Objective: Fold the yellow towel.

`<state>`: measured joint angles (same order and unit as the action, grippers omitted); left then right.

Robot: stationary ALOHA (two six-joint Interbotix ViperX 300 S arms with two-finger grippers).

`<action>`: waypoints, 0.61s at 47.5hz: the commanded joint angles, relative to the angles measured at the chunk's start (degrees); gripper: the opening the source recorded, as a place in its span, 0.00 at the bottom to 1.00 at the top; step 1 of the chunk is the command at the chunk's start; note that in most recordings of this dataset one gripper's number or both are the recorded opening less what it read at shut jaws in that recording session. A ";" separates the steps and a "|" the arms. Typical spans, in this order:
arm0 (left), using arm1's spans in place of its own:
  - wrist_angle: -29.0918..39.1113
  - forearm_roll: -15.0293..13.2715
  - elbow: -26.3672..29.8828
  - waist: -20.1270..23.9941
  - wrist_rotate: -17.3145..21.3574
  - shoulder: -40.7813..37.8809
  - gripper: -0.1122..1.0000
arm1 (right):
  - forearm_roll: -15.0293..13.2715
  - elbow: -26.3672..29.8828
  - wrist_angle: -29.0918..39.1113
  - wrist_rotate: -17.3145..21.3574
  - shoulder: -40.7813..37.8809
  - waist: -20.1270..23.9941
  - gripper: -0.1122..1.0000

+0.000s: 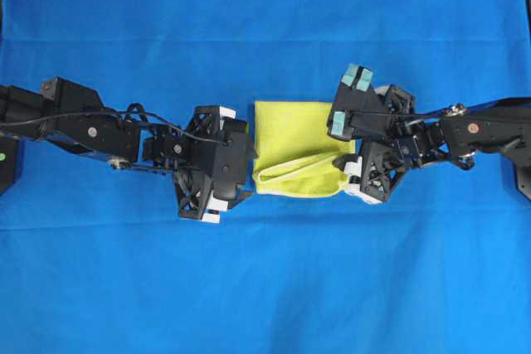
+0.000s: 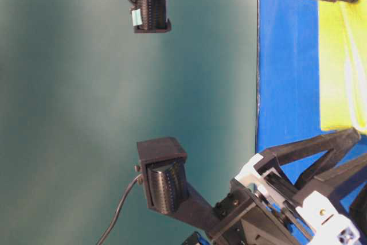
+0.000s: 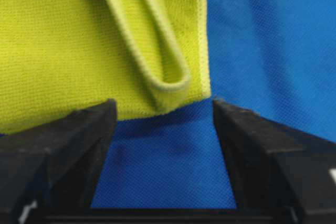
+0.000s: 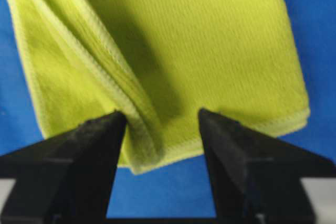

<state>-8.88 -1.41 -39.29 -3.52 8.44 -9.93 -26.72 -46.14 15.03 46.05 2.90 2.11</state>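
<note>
The yellow towel (image 1: 294, 143) lies folded at the middle of the overhead frame on the blue desk (image 1: 265, 288), a looped fold showing along its lower edge. The left tool (image 3: 164, 109) sits just beside the towel's left edge; in the left wrist view its jaws stand apart on bare blue cloth, the looped towel corner just ahead of the tips, not between them. The right tool (image 4: 161, 119) sits at the towel's right edge; in the right wrist view its jaws stand apart with the towel's hemmed edge and a raised crease between the tips, unclamped.
</note>
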 commanded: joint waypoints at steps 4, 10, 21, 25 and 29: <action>0.00 0.00 0.79 0.00 0.00 3.78 0.68 | 0.00 2.29 2.55 -0.09 3.34 1.58 0.61; 2.81 0.00 0.26 -0.35 0.00 8.00 0.62 | 0.00 3.87 6.33 -0.09 6.77 3.78 0.62; 8.61 0.00 -1.58 -1.05 -0.09 19.25 0.58 | -0.79 6.68 15.56 -0.70 16.26 7.65 0.61; 8.88 0.00 -3.16 -1.05 0.00 23.20 0.58 | -2.46 5.98 17.14 -0.88 19.95 7.73 0.61; 9.14 0.00 -5.10 -1.05 0.00 28.21 0.58 | -5.10 4.83 18.02 -0.88 23.64 7.65 0.61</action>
<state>0.26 -1.41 -43.86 -4.39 8.44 13.45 -30.06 -41.40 32.52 45.26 23.12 9.76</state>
